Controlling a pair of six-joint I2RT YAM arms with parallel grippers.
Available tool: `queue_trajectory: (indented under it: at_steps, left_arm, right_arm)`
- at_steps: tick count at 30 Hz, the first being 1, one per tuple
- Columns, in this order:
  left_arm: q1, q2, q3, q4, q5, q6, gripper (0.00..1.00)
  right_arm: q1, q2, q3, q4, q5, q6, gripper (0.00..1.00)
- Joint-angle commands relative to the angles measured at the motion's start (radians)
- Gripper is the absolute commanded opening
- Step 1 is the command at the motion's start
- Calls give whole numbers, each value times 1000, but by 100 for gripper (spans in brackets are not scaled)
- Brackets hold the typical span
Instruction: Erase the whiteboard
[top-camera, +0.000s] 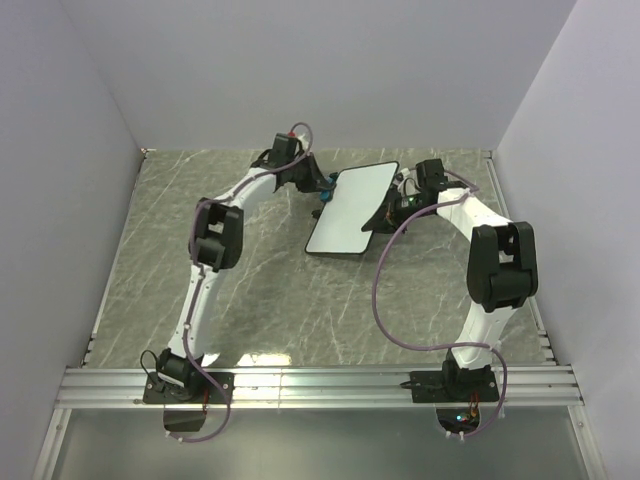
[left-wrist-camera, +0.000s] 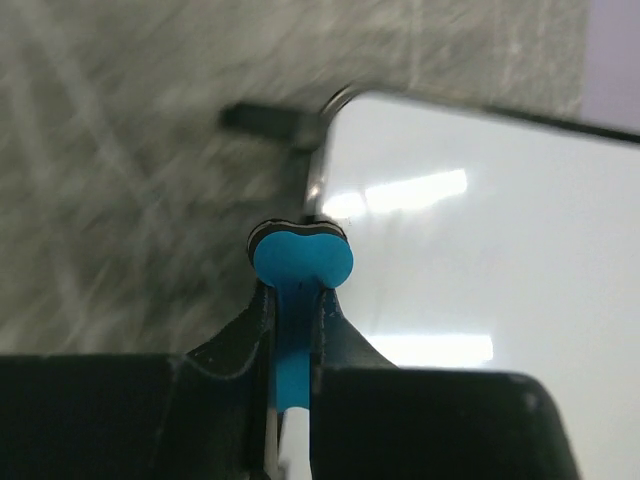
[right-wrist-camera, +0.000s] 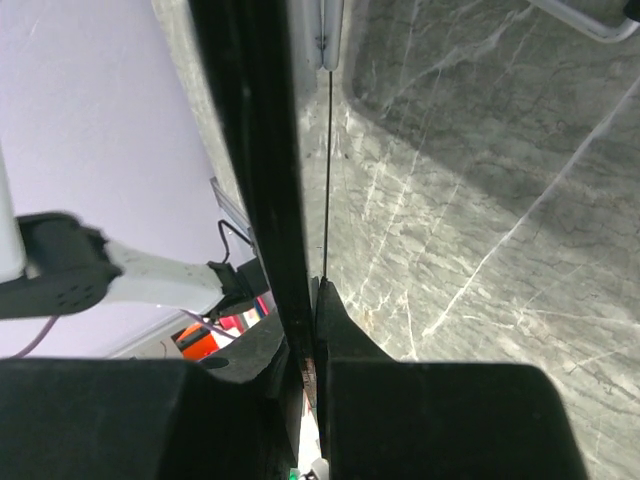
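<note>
The whiteboard is a white board with a thin black rim, lifted at a tilt over the far middle of the table. Its face shows only light reflections, no marks. My right gripper is shut on the board's right edge; in the right wrist view the black rim runs edge-on between the jaws of that gripper. My left gripper is shut on a small blue eraser, whose rounded head sits at the board's left edge near a corner. The left gripper pinches the eraser's stem.
A black stand foot sticks out from the board's corner. The grey marble tabletop lies below, with pale walls on three sides and an aluminium rail along the near edge by the arm bases.
</note>
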Motion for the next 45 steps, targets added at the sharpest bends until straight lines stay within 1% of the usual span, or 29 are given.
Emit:
queue_trajectory:
  at_steps: [1,5,7,13,17,22,28,31,32,33,34,35,37,38,39,40,41,44,45]
  left_arm:
    - [32,-173,-176,-11,-7,3,0]
    - [110,-326,-270,-3,-2,-4,0]
    - [130,-404,-313,-18,-10,4,0]
    - [196,-563,-420,-63,-28,35,0]
    - [212,-620,-506,-80,-33,53,0]
    - [212,-686,-612,-78,-33,61,0]
    - [212,-719,-665,-77,-37,58,0]
    - [212,-717,-660,-84,-30,49,0]
    - [212,-720,-660,-84,-27,47,0]
    - [212,-722,-657,-84,-27,42,0]
    - [210,-722,-655,-86,-27,45,0]
    - [210,-722,-654,-95,-28,46,0]
    - [210,-719,-646,-101,-28,49,0]
    - [210,-719,-646,-103,-28,50,0]
    - [210,-717,-643,-104,-31,50,0]
    - [210,-715,-643,-103,-31,50,0]
    - [210,-714,-640,-104,-30,49,0]
    - [209,-711,-632,-106,-31,44,0]
    - [209,-709,-626,-109,-33,49,0]
  right_arm:
    - [21,-10,37,-31,-13,12,0]
    - [-14,-21,91,-8,-12,39,0]
    - [-28,-9,121,8,-28,52,0]
    - [-60,56,210,-2,-21,59,0]
    - [-60,94,240,21,-15,73,0]
    - [-53,119,234,21,-8,72,0]
    - [-34,102,206,6,-8,56,0]
    - [-34,133,230,-24,-13,61,1]
    - [-33,155,246,-56,-12,62,12]
    - [-33,162,268,-64,-15,61,16]
    - [-31,166,279,-72,-15,61,23]
    - [-30,163,287,-78,-7,62,40]
    - [-30,156,307,-74,2,73,55]
    - [-30,148,315,-75,7,81,72]
    - [-28,145,336,-77,5,84,79]
    - [-28,143,348,-80,5,87,83]
    - [-25,140,362,-93,5,89,89]
    - [-24,131,414,-120,-1,89,93]
    - [-24,128,433,-123,-4,89,98]
